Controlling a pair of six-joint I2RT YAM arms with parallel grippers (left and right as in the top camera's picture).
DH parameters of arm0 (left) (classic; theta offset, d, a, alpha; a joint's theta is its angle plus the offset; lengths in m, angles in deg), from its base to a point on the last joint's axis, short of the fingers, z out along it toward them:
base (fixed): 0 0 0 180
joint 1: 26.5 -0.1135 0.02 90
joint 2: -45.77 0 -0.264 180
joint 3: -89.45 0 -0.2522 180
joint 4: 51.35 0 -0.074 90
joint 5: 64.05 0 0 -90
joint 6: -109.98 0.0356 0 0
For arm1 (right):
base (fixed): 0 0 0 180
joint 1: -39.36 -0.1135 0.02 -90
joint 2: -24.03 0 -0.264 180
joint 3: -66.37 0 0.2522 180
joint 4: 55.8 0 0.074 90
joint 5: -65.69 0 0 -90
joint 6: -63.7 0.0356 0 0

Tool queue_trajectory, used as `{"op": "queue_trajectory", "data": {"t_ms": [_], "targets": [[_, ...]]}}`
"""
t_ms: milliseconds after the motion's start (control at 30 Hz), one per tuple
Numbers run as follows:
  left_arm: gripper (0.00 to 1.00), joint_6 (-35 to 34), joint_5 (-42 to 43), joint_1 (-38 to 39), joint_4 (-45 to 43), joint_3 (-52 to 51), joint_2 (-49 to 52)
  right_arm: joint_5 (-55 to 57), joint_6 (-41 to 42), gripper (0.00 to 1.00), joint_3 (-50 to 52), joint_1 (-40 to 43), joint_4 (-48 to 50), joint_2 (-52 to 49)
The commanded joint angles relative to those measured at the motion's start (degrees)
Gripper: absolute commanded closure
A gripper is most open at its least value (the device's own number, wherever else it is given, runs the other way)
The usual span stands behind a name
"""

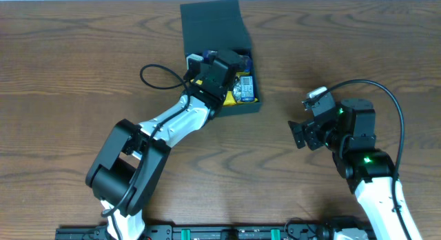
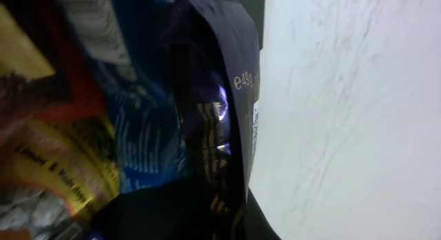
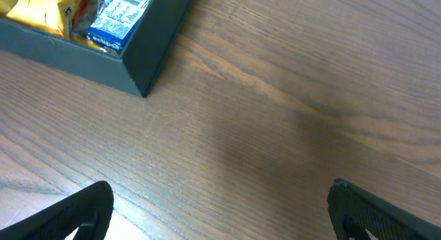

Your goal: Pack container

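Here, left gripper [image 1: 229,66] just above container [image 1: 210,26], its tips hidden, packets [image 2: 145,143] blurred

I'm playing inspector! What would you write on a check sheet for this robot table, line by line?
Surface: brown wood-grain table.
Job's things: dark green container, lid flap open, snack packets inside.
Clutter: nothing seen.
Grippers: left gripper shut, over the container; right gripper open above the table, holding nothing.
Cables: black cable loops by the left arm; second cable arches over the right arm.
Surroundings: black rail along the near edge.
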Motion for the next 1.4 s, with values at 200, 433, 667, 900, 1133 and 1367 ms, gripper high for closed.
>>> {"op": "queue_trajectory", "data": {"t_ms": [200, 433, 667, 900, 1133, 1367], "targets": [[0.75, -0.66, -1.49, -0.46, -0.57, 1.44, 0.35, -0.63, -0.66, 0.01, 0.04, 0.50, 0.07, 0.07], [0.75, -0.63, 0.00, -0.37, -5.42, 1.44, 0.35, -0.63, -0.66, 0.01, 0.04, 0.50, 0.07, 0.07], [0.78, 8.81, 6.27, -0.55, -16.76, 1.44, 0.35, -0.63, -0.66, 0.01, 0.04, 0.50, 0.07, 0.07], [0.72, 39.76, 33.81, -3.17, -7.23, 10.60, 0.28, -0.63, -0.66, 0.01, 0.04, 0.50, 0.07, 0.07], [0.64, 74.12, 32.72, -3.48, 21.57, 26.56, 0.28, -0.63, -0.66, 0.01, 0.04, 0.50, 0.04, 0.07], [0.52, 108.93, 23.61, -3.48, 34.62, 33.18, 0.31, -0.63, -0.66, 0.01, 0.04, 0.50, 0.07, 0.07]]}}
